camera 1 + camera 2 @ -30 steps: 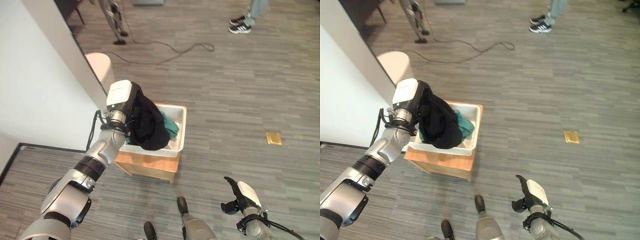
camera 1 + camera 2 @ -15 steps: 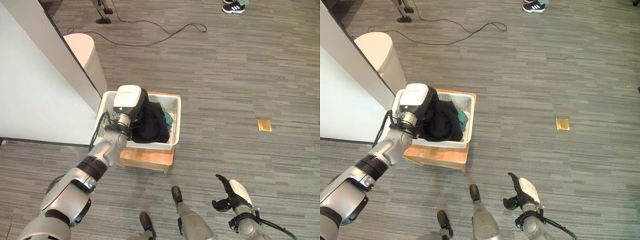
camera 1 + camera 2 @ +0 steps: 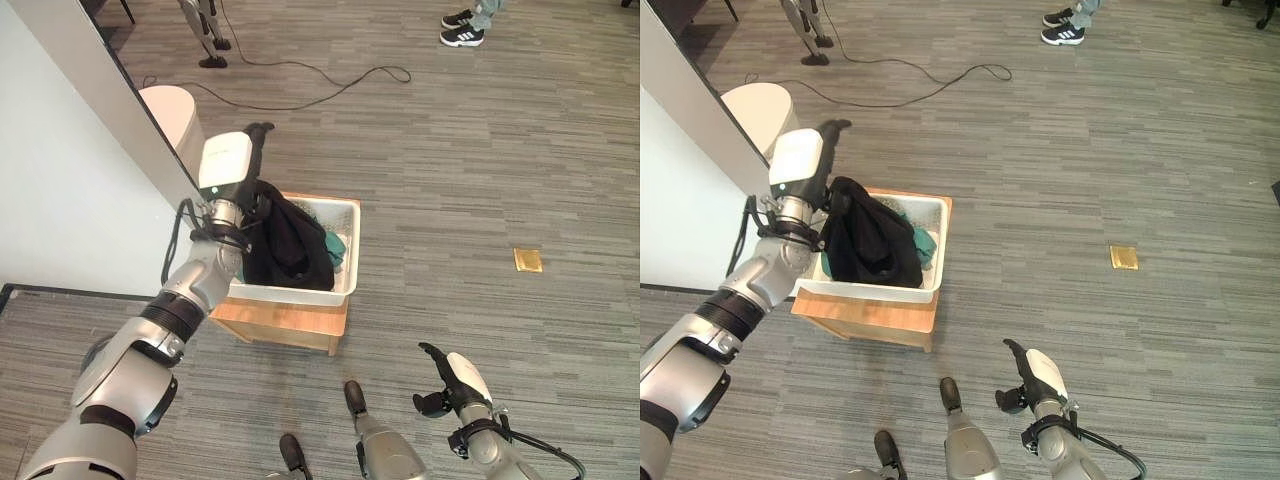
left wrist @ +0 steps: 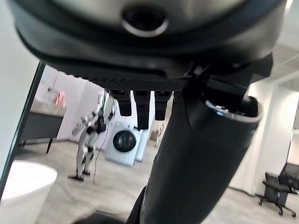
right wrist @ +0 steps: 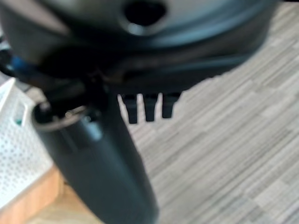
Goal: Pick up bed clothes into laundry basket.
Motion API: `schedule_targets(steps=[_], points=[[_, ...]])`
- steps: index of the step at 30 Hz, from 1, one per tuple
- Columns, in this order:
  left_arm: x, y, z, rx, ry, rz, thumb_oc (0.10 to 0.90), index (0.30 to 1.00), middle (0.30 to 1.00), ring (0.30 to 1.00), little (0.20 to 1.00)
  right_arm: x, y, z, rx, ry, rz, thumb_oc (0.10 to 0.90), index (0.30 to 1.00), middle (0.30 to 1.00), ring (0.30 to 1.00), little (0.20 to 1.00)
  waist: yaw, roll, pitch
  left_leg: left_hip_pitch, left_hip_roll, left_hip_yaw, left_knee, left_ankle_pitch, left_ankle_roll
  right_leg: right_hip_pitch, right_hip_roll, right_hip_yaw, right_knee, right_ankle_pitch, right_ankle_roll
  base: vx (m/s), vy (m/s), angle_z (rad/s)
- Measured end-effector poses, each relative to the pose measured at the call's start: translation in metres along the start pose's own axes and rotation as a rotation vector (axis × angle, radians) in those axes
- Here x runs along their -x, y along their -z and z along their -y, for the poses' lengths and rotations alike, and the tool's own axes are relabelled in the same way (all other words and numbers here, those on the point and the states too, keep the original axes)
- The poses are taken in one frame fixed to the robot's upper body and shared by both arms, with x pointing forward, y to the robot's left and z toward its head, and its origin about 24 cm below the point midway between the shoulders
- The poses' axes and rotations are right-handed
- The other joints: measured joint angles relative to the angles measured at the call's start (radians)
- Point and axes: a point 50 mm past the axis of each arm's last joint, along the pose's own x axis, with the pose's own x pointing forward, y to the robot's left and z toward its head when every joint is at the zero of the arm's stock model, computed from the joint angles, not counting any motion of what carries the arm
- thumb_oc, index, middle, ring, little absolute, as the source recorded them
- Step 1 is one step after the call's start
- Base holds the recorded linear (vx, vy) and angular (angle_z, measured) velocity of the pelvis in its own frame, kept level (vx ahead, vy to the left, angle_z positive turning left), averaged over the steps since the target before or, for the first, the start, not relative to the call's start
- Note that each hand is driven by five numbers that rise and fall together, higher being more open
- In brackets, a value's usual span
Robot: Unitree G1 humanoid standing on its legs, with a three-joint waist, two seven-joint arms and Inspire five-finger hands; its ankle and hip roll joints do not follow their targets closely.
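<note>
Black bed clothes [image 3: 288, 245] piled in the white perforated plastic laundry basket [image 3: 933, 262], left hand [image 3: 232, 165] above with fingers straight, holding nothing, right hand [image 3: 455, 380] idle, fingers relaxed — drop looks done

One white basket [image 3: 345, 262] on one wooden stand [image 3: 285, 322]. Two garments inside: one black [image 3: 285, 245], one green [image 3: 334, 245]. One bin [image 3: 172, 115] at 11 o'clock, one floor tag [image 3: 527, 260] at 3 o'clock.

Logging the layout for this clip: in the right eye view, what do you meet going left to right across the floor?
White bin → left hand → black garment → basket → right hand → yellow tag.
</note>
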Motion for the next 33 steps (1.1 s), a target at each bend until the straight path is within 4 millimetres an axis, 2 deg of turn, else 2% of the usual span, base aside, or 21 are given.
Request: schedule_targets(steps=[2, 4, 6, 8, 9, 11, 13, 14, 17, 21, 26, 27, 29, 31, 32, 33], points=[[-0.003, 0.004, -0.009, 0.003, -0.038, -0.006, 0.8, 0.9, 0.9, 0.9, 0.9, 0.004, -0.002, 0.007, -0.009, 0.028, 0.02, 0.8, 0.9, 0.9, 0.9, 0.9, -0.001, 0.008, -0.005, 0.0, 0.0, 0.0, 0.0, 0.0, 0.0, 0.0, 0.001, 0.001, 0.0, 0.0, 0.0, 0.01, -0.014, -0.03], [-0.01, 0.017, -0.038, -0.012, -0.097, 0.002, 0.8, 0.9, 0.9, 0.9, 0.9, 0.011, -0.005, 0.036, 0.012, 0.103, 0.076, 0.8, 0.9, 0.9, 0.9, 0.9, 0.0, 0.026, -0.009, 0.005, 0.001, -0.002, 0.0, 0.001, -0.002, 0.007, 0.003, -0.002, 0.007, 0.015, -0.021, 0.01, -0.055, 0.02], [-0.012, 0.021, -0.051, 0.007, -0.118, -0.004, 0.8, 0.9, 0.9, 0.9, 0.9, 0.007, -0.008, 0.05, 0.027, 0.138, 0.091, 0.8, 0.9, 0.9, 0.9, 0.9, 0.027, 0.031, -0.01, 0.02, 0.005, -0.001, 0.0, 0.002, -0.003, 0.022, 0.004, -0.006, 0.007, 0.013, -0.022, 0.01, -0.076, 0.07], [-0.012, 0.014, -0.061, 0.126, -0.152, 0.008, 0.8, 0.9, 0.9, 0.9, 0.9, 0.008, -0.016, 0.062, 0.042, 0.163, 0.13, 0.8, 0.9, 0.9, 0.9, 0.9, 0.04, 0.036, -0.012, 0.024, 0.007, -0.024, 0.0, 0.004, -0.007, 0.036, 0.004, -0.028, 0.007, 0.005, -0.027, 0.0, -0.064, 0.31], [-0.011, 0.005, -0.065, 0.187, -0.16, 0.045, 0.8, 0.9, 0.9, 0.9, 0.9, 0.008, -0.026, 0.07, 0.04, 0.191, 0.178, 0.8, 0.9, 0.9, 0.9, 0.9, 0.065, 0.037, -0.013, 0.029, 0.012, -0.043, 0.0, 0.008, -0.012, 0.05, 0.005, -0.045, 0.006, 0.004, -0.029, 0.0, -0.052, 0.42], [-0.011, 0.002, -0.064, 0.2, -0.154, 0.063, 0.8, 0.9, 0.9, 0.9, 0.9, 0.005, -0.033, 0.073, 0.044, 0.195, 0.21, 0.8, 0.9, 0.9, 0.9, 0.9, 0.081, 0.042, -0.016, 0.03, 0.011, -0.057, 0.0, 0.01, -0.013, 0.056, 0.004, -0.053, 0.006, -0.005, -0.023, 0.0, -0.053, 0.26], [-0.011, 0.002, -0.062, 0.201, -0.135, 0.061, 0.8, 0.9, 0.9, 0.9, 0.9, 0.001, -0.038, 0.076, 0.044, 0.204, 0.229, 0.8, 0.9, 0.9, 0.9, 0.9, 0.098, 0.051, -0.022, 0.027, 0.011, -0.061, 0.0, 0.011, -0.012, 0.055, 0.003, -0.057, 0.006, -0.007, -0.022, 0.0, -0.058, 0.11], [-0.007, -0.001, -0.05, 0.222, -0.084, 0.058, 0.8, 0.9, 0.9, 0.9, 0.9, -0.001, -0.039, 0.077, 0.047, 0.2, 0.227, 0.8, 0.9, 0.9, 0.9, 0.9, 0.108, 0.059, -0.03, 0.022, 0.01, -0.069, 0.0, 0.012, -0.012, 0.055, -0.001, -0.066, 0.007, -0.009, -0.02, 0.0, -0.064, 0.16], [0.005, -0.009, -0.017, 0.312, 0.032, 0.034, 0.8, 0.9, 0.9, 0.9, 0.9, -0.001, -0.037, 0.072, 0.049, 0.174, 0.216, 0.8, 0.9, 0.9, 0.9, 0.9, 0.102, 0.066, -0.035, 0.015, 0.008, -0.078, 0.0, 0.012, -0.011, 0.05, -0.002, -0.069, 0.007, -0.007, -0.023, 0.0, -0.019, 0.08], [0.024, -0.011, 0.022, 0.362, 0.155, -0.016, 0.8, 0.9, 0.9, 0.9, 0.9, 0.005, -0.029, 0.061, 0.027, 0.149, 0.181, 0.8, 0.9, 0.9, 0.9, 0.9, 0.059, 0.073, -0.036, -0.012, 0.001, -0.064, 0.0, 0.011, -0.01, 0.015, -0.005, -0.055, 0.007, 0.0, -0.026, -0.05, 0.033, -0.09], [0.032, -0.006, 0.048, 0.351, 0.255, -0.078, 0.8, 0.9, 0.9, 0.9, 0.9, 0.014, -0.014, 0.052, 0.031, 0.116, 0.117, 0.8, 0.9, 0.9, 0.9, 0.9, -0.01, 0.118, -0.011, -0.039, -0.011, -0.042, 0.0, 0.009, -0.006, -0.022, -0.013, -0.037, 0.005, 0.007, -0.018, -0.05, 0.055, -0.17], [0.034, -0.001, 0.053, 0.33, 0.292, -0.095, 0.8, 0.9, 0.9, 0.9, 0.9, 0.015, -0.012, 0.05, 0.032, 0.111, 0.11, 0.8, 0.9, 0.9, 0.9, 0.9, -0.028, 0.138, 0.005, -0.05, -0.012, -0.02, -0.002, 0.007, -0.003, -0.042, -0.011, -0.014, 0.0, 0.005, -0.01, -0.05, 0.089, -0.35], [0.028, 0.001, 0.056, 0.244, 0.349, -0.072, 0.8, 0.9, 0.9, 0.9, 0.9, 0.015, -0.013, 0.051, 0.033, 0.112, 0.109, 0.8, 0.9, 0.9, 0.9, 0.9, -0.039, 0.152, 0.018, -0.064, -0.014, -0.004, -0.004, 0.007, -0.003, -0.064, -0.008, 0.003, 0.0, 0.009, -0.004, -0.02, 0.082, -0.31], [0.012, 0.008, 0.042, 0.015, 0.444, 0.019, 0.8, 0.9, 0.9, 0.9, 0.9, 0.01, -0.019, 0.054, 0.04, 0.119, 0.136, 0.8, 0.9, 0.9, 0.9, 0.9, -0.057, 0.156, 0.041, -0.082, -0.015, 0.005, -0.005, 0.011, -0.003, -0.087, -0.009, 0.012, 0.0, 0.012, -0.001, 0.0, 0.042, -0.22], [0.007, 0.008, 0.035, -0.023, 0.448, 0.039, 0.8, 0.9, 0.9, 0.9, 0.9, 0.01, -0.02, 0.055, 0.04, 0.121, 0.136, 0.8, 0.9, 0.9, 0.9, 0.9, -0.062, 0.16, 0.042, -0.089, -0.016, 0.012, -0.005, 0.011, -0.004, -0.099, -0.009, 0.013, 0.0, 0.014, -0.001, 0.02, 0.071, -0.2], [-0.002, 0.006, 0.023, -0.133, 0.46, 0.108, 0.8, 0.9, 0.9, 0.9, 0.9, 0.011, -0.018, 0.054, 0.043, 0.116, 0.133, 0.8, 0.9, 0.9, 0.9, 0.9, -0.065, 0.166, 0.046, -0.095, -0.016, 0.026, -0.004, 0.011, -0.004, -0.109, -0.006, 0.028, 0.0, 0.017, -0.003, 0.01, 0.08, -0.2]])
